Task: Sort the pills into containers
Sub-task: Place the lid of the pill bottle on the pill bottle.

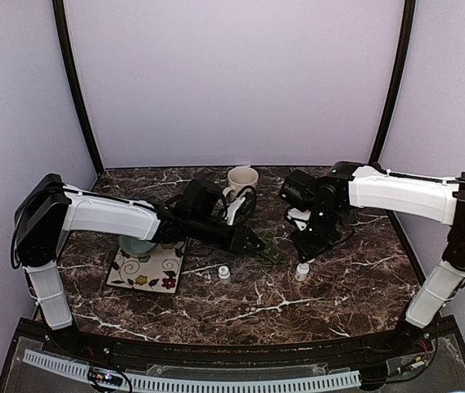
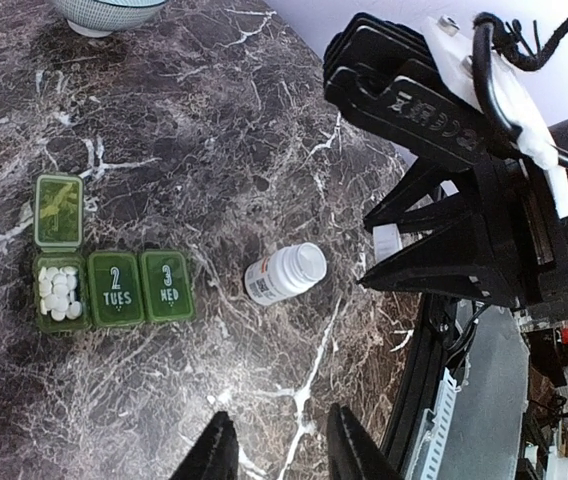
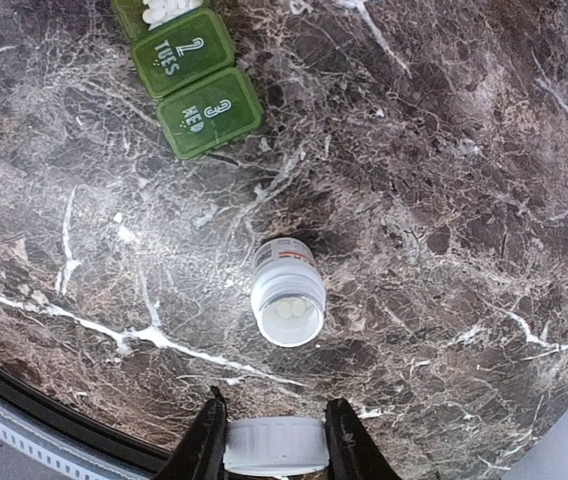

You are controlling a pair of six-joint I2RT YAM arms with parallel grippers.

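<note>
— What sits farthest left?
— A bowl (image 1: 138, 244) on a floral mat (image 1: 155, 274). Next comes a small white bottle (image 1: 224, 273). I think it is capped, though it is tiny from above. A mug (image 1: 242, 180) stands farther back.
— And the left gripper?
— The left gripper (image 2: 279, 432) hangs over the table (image 2: 264, 120), fingers apart, nothing between them.
— Where is the pill box?
— The green pill box (image 2: 114, 290) lies mid-table, just right of that gripper. Its first compartment is open and full of white pills (image 2: 57, 293); the Tues and Wed lids are down.
— Further right?
— An open bottle (image 3: 287, 300) stands upright near the Wed end. Beside it, the right gripper (image 3: 276, 420) clamps the white cap (image 3: 276, 447).
</note>
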